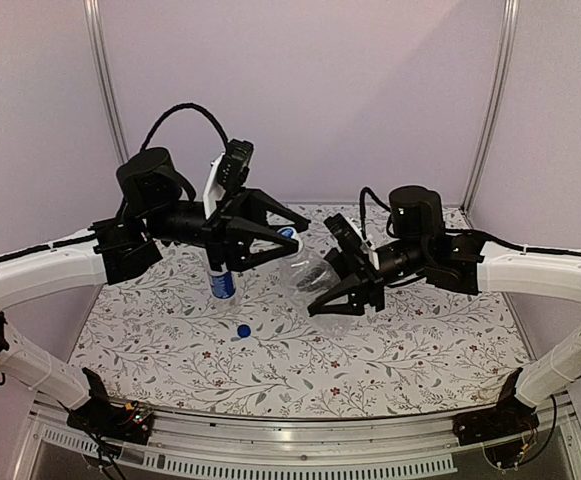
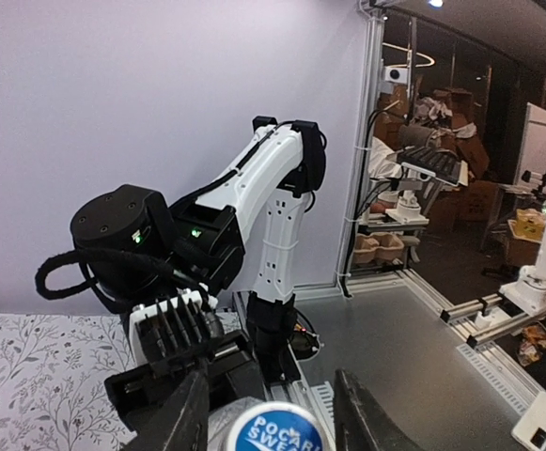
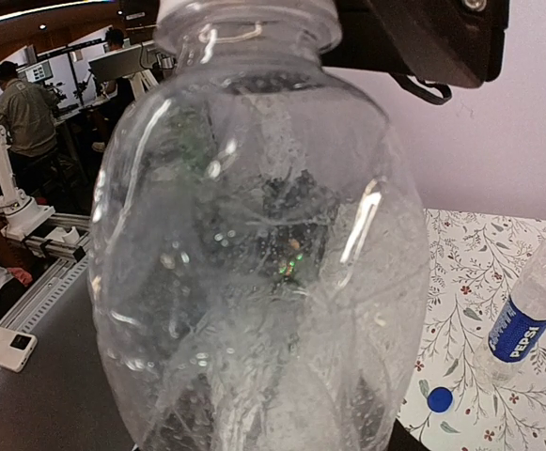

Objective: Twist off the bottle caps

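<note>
My right gripper is shut on the plain clear bottle and holds it tilted above the table, neck towards the left arm. The bottle fills the right wrist view and hides the fingers. Its whitish cap with a blue top sits between the fingers of my left gripper, whose jaws stand open round it. The same cap shows in the top view at the left gripper. The blue-labelled bottle stands on the table, uncapped. The solid blue cap lies on the table in front of it.
The floral tablecloth covers the table. The labelled bottle and the loose blue cap stand to the right in the right wrist view. Purple walls close the back and sides.
</note>
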Robot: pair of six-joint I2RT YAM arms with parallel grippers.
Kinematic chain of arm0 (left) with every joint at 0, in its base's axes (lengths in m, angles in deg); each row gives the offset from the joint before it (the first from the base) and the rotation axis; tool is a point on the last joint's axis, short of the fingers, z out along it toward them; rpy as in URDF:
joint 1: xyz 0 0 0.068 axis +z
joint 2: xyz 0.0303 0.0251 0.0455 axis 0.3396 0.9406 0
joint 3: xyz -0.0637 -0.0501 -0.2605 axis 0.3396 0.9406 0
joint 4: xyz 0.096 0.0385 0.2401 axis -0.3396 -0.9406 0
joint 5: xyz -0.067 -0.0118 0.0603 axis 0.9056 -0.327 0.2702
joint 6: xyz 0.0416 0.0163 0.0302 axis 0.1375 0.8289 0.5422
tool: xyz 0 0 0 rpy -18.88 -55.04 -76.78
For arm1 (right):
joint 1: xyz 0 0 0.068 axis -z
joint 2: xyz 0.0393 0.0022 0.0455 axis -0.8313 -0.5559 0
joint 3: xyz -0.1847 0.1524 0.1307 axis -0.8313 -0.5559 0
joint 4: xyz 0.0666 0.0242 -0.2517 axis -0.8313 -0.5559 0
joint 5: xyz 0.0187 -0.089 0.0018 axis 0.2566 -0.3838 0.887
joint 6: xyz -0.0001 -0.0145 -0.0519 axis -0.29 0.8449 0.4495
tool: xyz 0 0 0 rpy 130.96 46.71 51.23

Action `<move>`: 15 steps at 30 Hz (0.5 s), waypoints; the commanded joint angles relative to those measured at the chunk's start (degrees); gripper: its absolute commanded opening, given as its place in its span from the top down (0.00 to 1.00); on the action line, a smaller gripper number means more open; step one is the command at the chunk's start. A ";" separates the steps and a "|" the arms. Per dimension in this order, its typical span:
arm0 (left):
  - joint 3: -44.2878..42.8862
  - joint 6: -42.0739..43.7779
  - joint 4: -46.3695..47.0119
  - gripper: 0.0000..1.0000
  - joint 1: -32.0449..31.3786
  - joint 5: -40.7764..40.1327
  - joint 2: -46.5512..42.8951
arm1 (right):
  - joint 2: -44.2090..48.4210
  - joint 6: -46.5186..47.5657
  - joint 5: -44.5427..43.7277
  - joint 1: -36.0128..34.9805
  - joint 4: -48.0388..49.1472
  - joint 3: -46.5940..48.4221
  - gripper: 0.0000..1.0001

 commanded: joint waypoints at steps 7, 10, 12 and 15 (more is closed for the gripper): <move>-0.37 -0.31 1.49 0.70 0.67 1.20 0.48 | -0.85 -0.27 0.02 0.07 0.48 1.28 0.74; -0.29 0.00 0.63 0.82 0.61 0.84 0.35 | -0.71 -0.50 -1.88 0.07 0.59 1.05 0.74; -0.21 0.00 -0.07 0.93 0.77 -0.03 0.09 | -0.44 -0.92 -4.15 0.07 0.84 0.62 0.75; 0.69 -0.50 -0.38 1.00 0.71 -2.65 -0.97 | 0.31 -1.72 -9.07 0.14 1.52 -0.11 0.75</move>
